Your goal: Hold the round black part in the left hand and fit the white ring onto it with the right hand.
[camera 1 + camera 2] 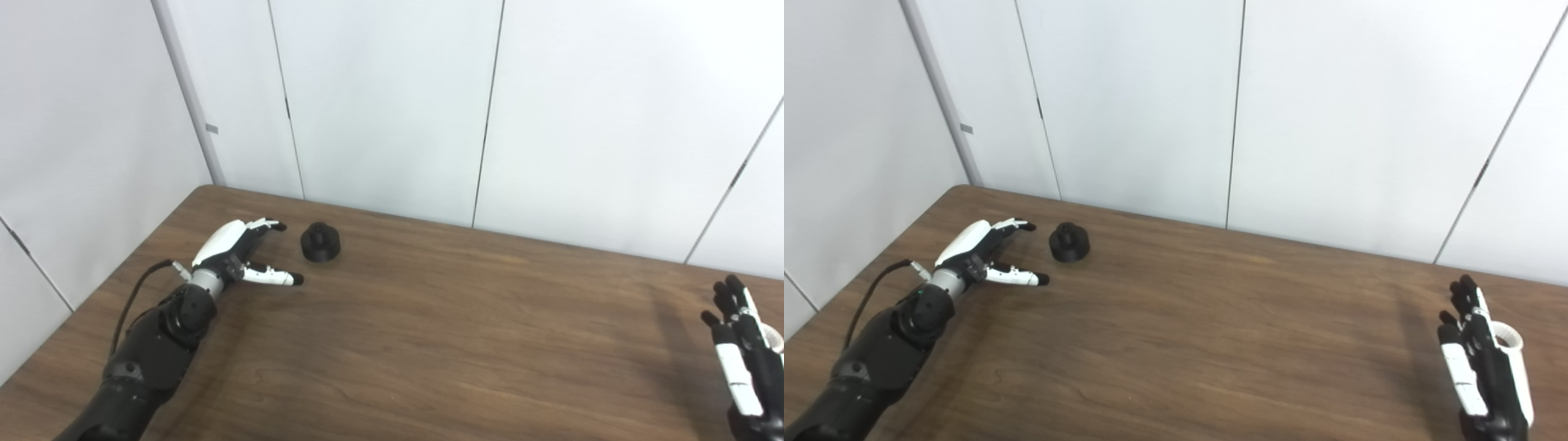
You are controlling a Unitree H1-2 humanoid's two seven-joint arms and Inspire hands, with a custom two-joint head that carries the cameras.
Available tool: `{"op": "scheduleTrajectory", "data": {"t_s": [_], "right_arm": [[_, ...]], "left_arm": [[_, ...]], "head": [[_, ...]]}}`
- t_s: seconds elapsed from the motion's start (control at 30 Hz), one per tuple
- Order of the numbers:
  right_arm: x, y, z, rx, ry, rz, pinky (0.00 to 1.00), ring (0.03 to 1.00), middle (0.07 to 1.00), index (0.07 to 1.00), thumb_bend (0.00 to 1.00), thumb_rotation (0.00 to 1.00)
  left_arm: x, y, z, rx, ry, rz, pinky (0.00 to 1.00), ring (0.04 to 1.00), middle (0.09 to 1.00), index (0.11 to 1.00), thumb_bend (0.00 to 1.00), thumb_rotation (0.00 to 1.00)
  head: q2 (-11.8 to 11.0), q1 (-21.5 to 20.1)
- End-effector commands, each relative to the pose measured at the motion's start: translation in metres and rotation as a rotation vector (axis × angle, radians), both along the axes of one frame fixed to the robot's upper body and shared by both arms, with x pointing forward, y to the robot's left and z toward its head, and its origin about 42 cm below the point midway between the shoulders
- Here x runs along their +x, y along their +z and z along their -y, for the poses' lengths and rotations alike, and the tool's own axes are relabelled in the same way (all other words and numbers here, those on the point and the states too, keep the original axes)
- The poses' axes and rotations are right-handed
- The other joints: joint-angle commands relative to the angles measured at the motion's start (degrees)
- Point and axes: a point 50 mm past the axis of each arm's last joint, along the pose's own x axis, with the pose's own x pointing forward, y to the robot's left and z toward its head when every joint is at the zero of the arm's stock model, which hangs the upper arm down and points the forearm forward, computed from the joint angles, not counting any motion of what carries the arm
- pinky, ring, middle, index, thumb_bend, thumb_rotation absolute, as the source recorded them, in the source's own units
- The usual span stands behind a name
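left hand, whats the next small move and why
Probably ease the left hand a little forward and to its right, so its spread fingers come around the round black part, then close. The hand is open and holds nothing, and the part stands on the table just beyond its fingertips. The white ring sits by the right hand.

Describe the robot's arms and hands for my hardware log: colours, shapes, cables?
Both arms are matte black with rounded joint housings. The left hand has a white back shell, a silver wrist ring, white finger segments with black tips, and a thin black cable looping off the forearm. The right hand is black with white panels.
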Motion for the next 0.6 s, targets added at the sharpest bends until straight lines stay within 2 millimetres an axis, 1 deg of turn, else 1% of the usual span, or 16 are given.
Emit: {"op": "scheduleTrajectory", "data": {"t_s": [0.0,0.1,0.2,0.33,0.43,0.57], "right_arm": [[-0.036,-0.046,0.001,0.026,-0.024,-0.132,0.92,0.979,0.963,0.965,0.48,0.81],[-0.038,-0.045,0.001,0.02,-0.03,-0.133,0.91,0.974,0.958,0.96,0.48,0.82],[-0.039,-0.043,0.001,0.026,-0.027,-0.133,0.93,0.978,0.957,0.958,0.49,0.82],[-0.041,-0.041,0.001,0.039,-0.023,-0.133,0.97,0.995,0.968,0.966,0.49,0.81],[-0.043,-0.039,0.0,0.047,-0.027,-0.132,0.97,0.992,0.966,0.964,0.48,0.82],[-0.044,-0.038,0.0,0.044,-0.025,-0.136,0.96,0.995,0.972,0.971,0.48,0.82]], "left_arm": [[0.019,0.034,0.003,0.014,-0.004,0.111,1.0,1.0,0.965,0.861,1.0,0.37],[0.022,0.031,0.006,0.012,0.002,0.099,1.0,1.0,0.967,0.859,1.0,0.37],[0.025,0.026,0.007,0.011,-0.016,0.101,1.0,1.0,0.962,0.853,1.0,0.38],[0.029,0.024,0.011,0.01,-0.02,0.101,1.0,0.988,0.95,0.834,1.0,0.34],[0.032,0.024,0.013,0.014,-0.023,0.088,1.0,0.993,0.955,0.832,1.0,0.33],[0.036,0.023,0.014,0.025,-0.027,0.08,1.0,0.989,0.952,0.827,1.0,0.37]], "head": [[0.14,0.17],[0.29,0.36],[0.6,0.71],[0.68,0.63],[0.85,0.38],[1.05,0.13]]}}
